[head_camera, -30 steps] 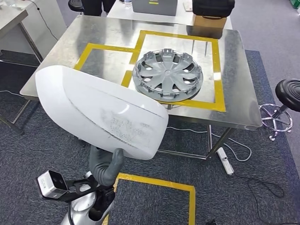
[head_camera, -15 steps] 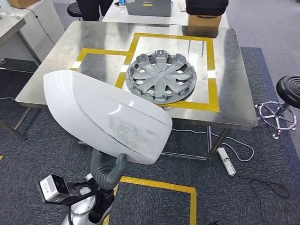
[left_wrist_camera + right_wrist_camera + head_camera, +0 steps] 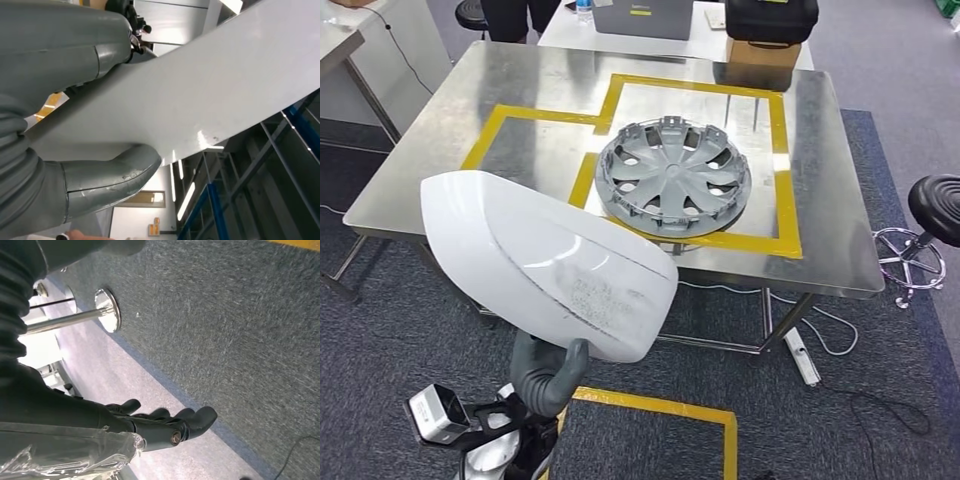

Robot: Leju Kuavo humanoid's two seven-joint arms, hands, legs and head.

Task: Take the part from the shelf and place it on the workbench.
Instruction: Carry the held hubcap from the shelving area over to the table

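Note:
A large white curved part (image 3: 546,260) hangs in front of me, over the carpet just short of the workbench. My left hand (image 3: 544,368) holds it from below, the thumb pressed against its underside. In the left wrist view the grey thumb (image 3: 109,175) and fingers clamp the white part (image 3: 211,85) between them. The steel workbench (image 3: 818,200) stands ahead, marked with yellow tape rectangles. A grey hubcap (image 3: 673,178) lies in the right rectangle. My right hand (image 3: 166,422) hangs over the carpet, dark fingers stretched out and holding nothing.
A black stool (image 3: 935,205) stands right of the bench, and a power strip (image 3: 801,355) with cables lies on the floor under it. Yellow tape (image 3: 660,410) marks the carpet near my feet. A second table (image 3: 569,20) behind carries a laptop and boxes.
The whole picture has shifted slightly, so the camera moved. The white part stays in my left hand, now a little lower in the picture. Nothing on the bench moved.

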